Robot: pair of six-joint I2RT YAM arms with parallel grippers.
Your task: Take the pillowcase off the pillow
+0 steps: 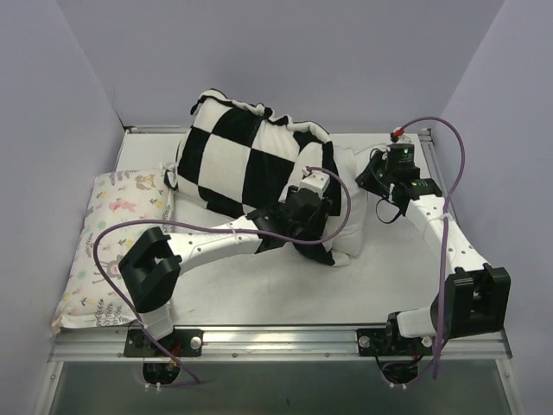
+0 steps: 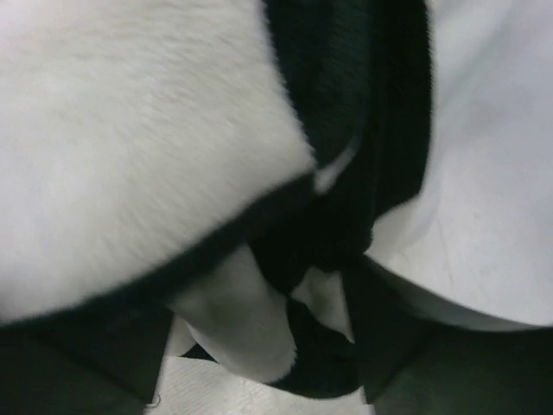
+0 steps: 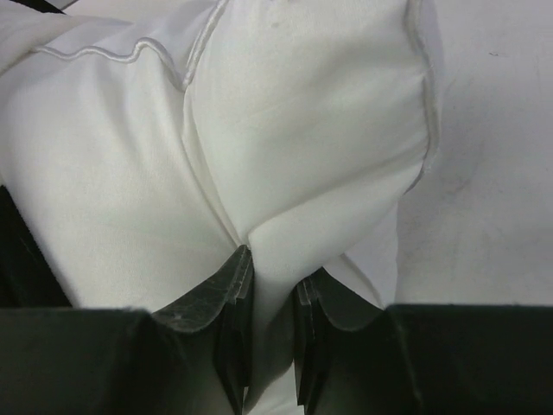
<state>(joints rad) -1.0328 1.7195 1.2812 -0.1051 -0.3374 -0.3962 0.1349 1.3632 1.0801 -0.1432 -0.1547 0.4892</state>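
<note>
Currently the right end effector (image 3: 272,294) is pinching a thin fold of the white pillow (image 3: 302,130) that may slip under pull, while the left end effector (image 1: 304,206) is open around the checkerboard pillowcase's loose edge, near the pillow's bare end.

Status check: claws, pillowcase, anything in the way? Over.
Right claw shut on pillow's bare end. Left claw open around pillowcase's loose edge. Pillowcase mostly on. Floral pillow off left, not blocking.
</note>
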